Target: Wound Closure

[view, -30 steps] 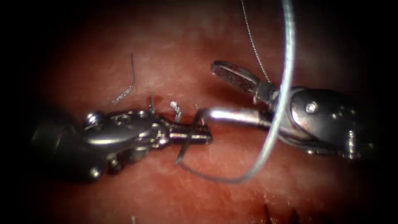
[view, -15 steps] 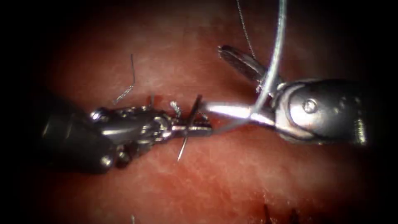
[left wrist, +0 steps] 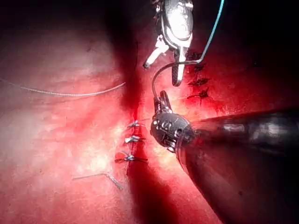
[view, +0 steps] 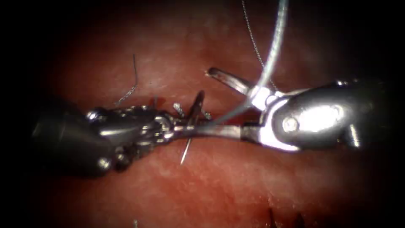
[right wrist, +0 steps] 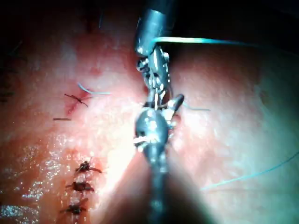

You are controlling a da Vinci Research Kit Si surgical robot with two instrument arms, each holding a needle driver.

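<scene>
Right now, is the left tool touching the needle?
Touching: the endoscope view shows the left tool shut on the needle mid-curve, clear of the tissue.

No legible text or markings

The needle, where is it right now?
In the endoscope view the needle sits mid-picture, gripped across its curve by the left tool, its point sticking out just below those jaws and the right tool close beside it.

Surroundings dark on all sides in endoscope view; light pools centrally, fading to black at edges. No walls, floor or furniture discernible. Wrist views: strong glare in patches, deep shadow bands beyond.
</scene>
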